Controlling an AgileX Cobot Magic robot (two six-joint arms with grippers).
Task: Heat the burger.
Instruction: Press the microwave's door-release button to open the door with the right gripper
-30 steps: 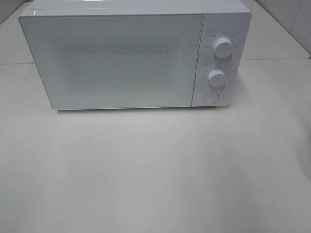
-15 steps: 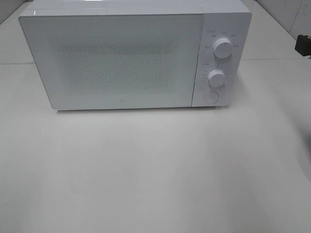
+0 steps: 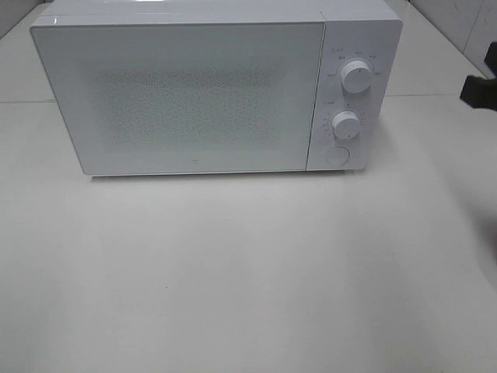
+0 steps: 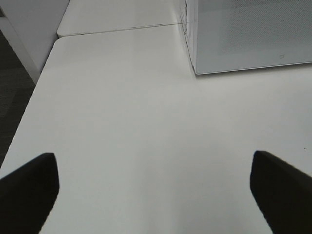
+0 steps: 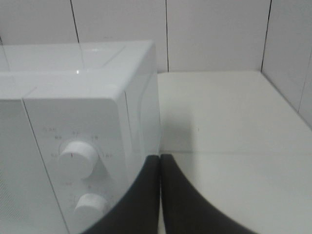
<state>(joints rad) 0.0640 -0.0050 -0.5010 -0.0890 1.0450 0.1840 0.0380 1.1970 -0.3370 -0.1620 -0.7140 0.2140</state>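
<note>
White closed microwave (image 3: pixel 194 93), two round knobs (image 3: pixel 356 76); right fingers (image 5: pixel 141 204) together nearby.

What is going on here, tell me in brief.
A two-armed robot is meant to heat a burger, but no burger shows in any view. The white microwave stands on the table with its door shut. The right gripper is shut and empty, just right of the microwave near its two knobs. The left gripper is open over the table, left of the microwave, holding nothing.
</note>
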